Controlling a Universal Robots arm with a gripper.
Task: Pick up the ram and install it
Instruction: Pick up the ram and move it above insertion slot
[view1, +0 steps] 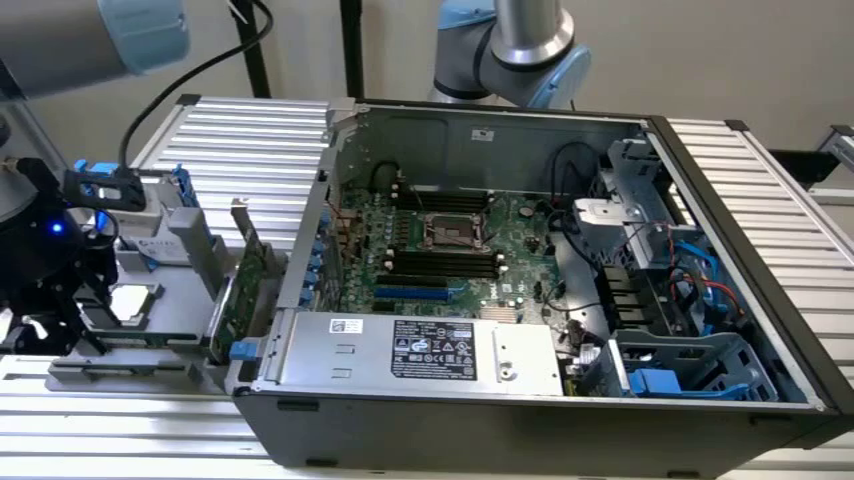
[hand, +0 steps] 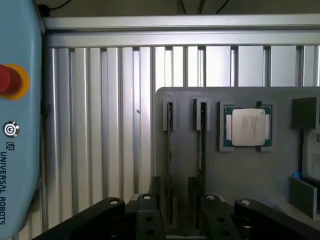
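Two ram sticks stand on edge in a grey holder tray (hand: 250, 175), seen from above in the wrist view. My gripper (hand: 173, 197) is open just above the tray, its black fingers (hand: 154, 192) on either side of one ram stick (hand: 170, 150) without closing on it. The second ram stick (hand: 200, 142) runs alongside, partly under the other finger. In the exterior view my gripper (view1: 60, 325) hangs over the tray (view1: 134, 375) at the far left, beside the open computer case (view1: 534, 400). The dark memory slots (view1: 441, 265) lie on the motherboard inside.
A square silver processor (hand: 247, 126) sits in the tray past the sticks. A taller green expansion card (view1: 240, 290) stands between tray and case. A teach pendant (hand: 17, 125) with a red button lies on the ribbed aluminium table (hand: 100, 125). The case holds a power supply (view1: 414, 350) and drive cages (view1: 694, 370).
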